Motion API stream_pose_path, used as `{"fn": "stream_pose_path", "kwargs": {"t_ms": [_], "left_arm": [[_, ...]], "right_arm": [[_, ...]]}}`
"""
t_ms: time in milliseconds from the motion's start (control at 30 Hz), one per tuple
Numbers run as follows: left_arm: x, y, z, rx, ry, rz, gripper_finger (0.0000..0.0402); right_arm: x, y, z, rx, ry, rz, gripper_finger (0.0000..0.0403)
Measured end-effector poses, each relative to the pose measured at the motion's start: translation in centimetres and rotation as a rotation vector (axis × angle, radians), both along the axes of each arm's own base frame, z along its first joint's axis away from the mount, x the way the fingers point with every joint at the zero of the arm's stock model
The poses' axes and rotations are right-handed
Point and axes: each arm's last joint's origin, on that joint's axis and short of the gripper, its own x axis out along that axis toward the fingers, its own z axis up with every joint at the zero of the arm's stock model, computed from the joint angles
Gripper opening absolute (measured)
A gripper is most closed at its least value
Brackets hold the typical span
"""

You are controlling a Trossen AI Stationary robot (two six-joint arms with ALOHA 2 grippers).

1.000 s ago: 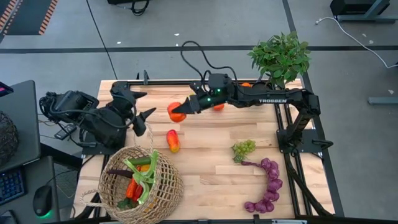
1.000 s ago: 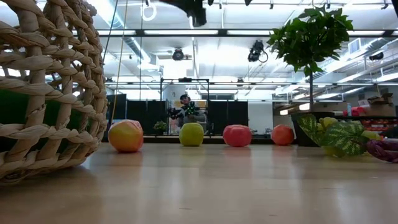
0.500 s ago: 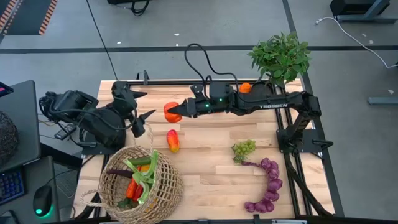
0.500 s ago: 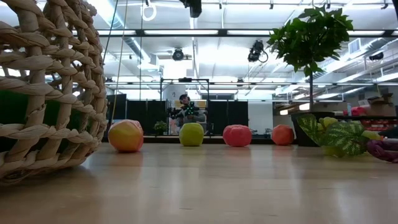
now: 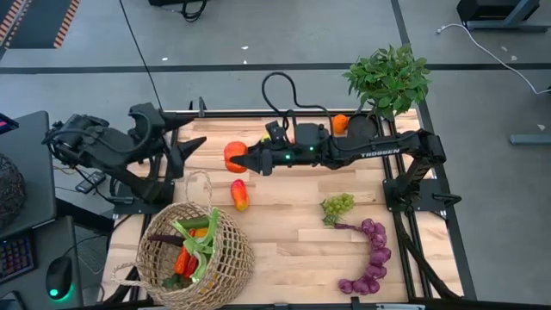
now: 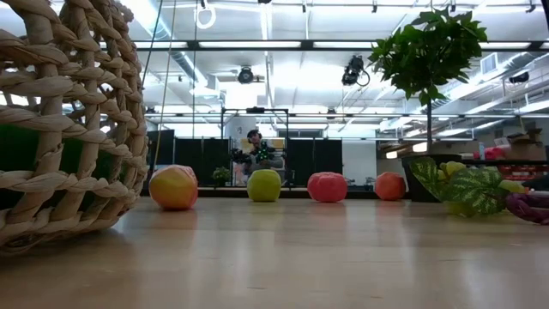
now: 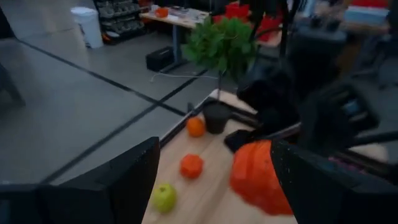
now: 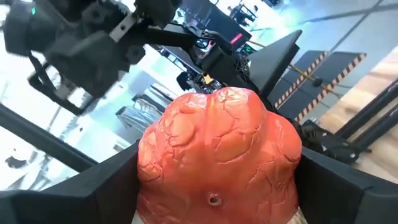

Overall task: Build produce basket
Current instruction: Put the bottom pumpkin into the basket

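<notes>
Midway, by the look of it. The right gripper has its fingers clamped either side of a lumpy red-orange toy tomato, carried clear of the worktop over its far left part. The left gripper hangs just beside that tomato with its fingers spread and nothing between them; in its wrist view the tomato sits right ahead of the gap. Likely a hand-over in the making, though that is a guess.

Done so far: the round tan open-weave wicker basket sits at the near left corner of the worktop, already holding several long green pieces, a dark one and some orange-red ones. Exact items are hard to tell through the weave.

Left to go:
- a small red-and-yellow fruit on the wood between the tomato and the basket
- a bunch of green grapes, and a long string of purple onions curving toward the near right
- a small orange fruit at the far edge by the leafy potted plant
- a green apple and further red pieces in the far row, seen from table height

Roughly half the produce is in, I judge.
</notes>
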Motion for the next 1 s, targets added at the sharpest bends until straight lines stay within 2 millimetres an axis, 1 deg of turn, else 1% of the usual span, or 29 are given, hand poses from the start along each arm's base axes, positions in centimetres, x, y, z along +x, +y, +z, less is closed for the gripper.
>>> {"fn": "stream_pose_path", "kwargs": {"t_ms": [100,167,267,367,567,700,800,867,1000], "left_arm": [[0.2,-0.3,-0.1,-0.032,0.010,-0.067,0.0314],[0.9,-0.7,-0.4,-0.016,0.051,-0.116,0.0314],[2.5,-1.5,-1.0,0.074,0.127,-0.154,0.0314],[4.0,-2.2,-1.4,0.184,0.192,-0.186,0.0314],[6.0,-3.1,-2.4,0.220,0.254,-0.192,0.0315],[6.2,-2.9,-2.5,0.219,0.259,-0.178,0.0315],[6.4,-2.4,-2.5,0.212,0.260,-0.154,0.0315],[6.5,-2.0,-2.5,0.184,0.253,-0.137,0.0315],[6.9,-1.3,-2.6,0.072,0.228,-0.146,0.0315]], "right_arm": [[0.0,0.0,0.1,-0.029,-0.014,-0.002,0.0353],[0.0,0.0,0.4,-0.025,-0.044,-0.003,0.0353],[-0.1,-0.6,0.8,0.005,-0.083,-0.013,0.0353],[-0.1,-1.0,0.8,0.027,-0.081,-0.008,0.0353],[-0.1,-1.2,0.8,0.045,-0.078,0.025,0.0353],[-0.1,-1.1,0.8,0.045,-0.080,0.028,0.0353],[-0.1,-0.9,0.8,0.050,-0.078,0.050,0.0353],[-0.1,-0.8,0.8,0.051,-0.078,0.054,0.0353],[-0.1,-0.6,0.8,0.051,-0.078,0.060,0.0353]]}}
